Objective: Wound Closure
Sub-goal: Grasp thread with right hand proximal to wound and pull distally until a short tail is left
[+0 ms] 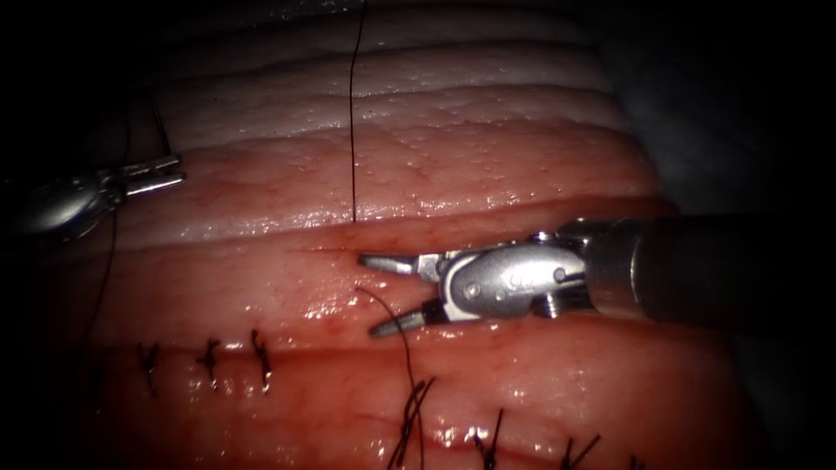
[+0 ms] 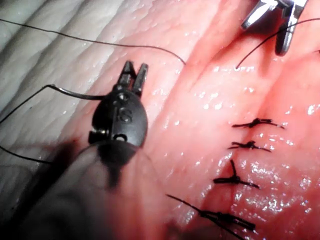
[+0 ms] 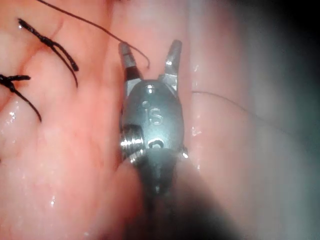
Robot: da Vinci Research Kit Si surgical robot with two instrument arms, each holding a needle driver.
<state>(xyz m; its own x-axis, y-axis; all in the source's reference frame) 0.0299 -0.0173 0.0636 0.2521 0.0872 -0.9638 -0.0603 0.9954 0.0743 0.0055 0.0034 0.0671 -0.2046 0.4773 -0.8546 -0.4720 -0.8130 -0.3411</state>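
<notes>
In the endoscope view the right pincer sits at the frame's centre, its shaft coming in level from the right and its two jaws spread wide, pointing left. A free thread end rises out of the tissue just between those jaws and curls down past the lower one toward the stitches along the lower edge. This end lies directly in front of the open jaws, running roughly across their axis, so the right arm is by far the nearer to it. The jaws hold nothing; the lower one looks to be touching or just beside the thread, and I cannot tell which.

A second strand, the long thread, climbs straight up from the fold just above the upper jaw to the top of the frame.

The left pincer is at the left edge, well apart from the centre. In the left wrist view its jaws stand slightly parted and hold the needle near their base, with thread loops trailing beside the tool. The curved needle can be made out.
</notes>
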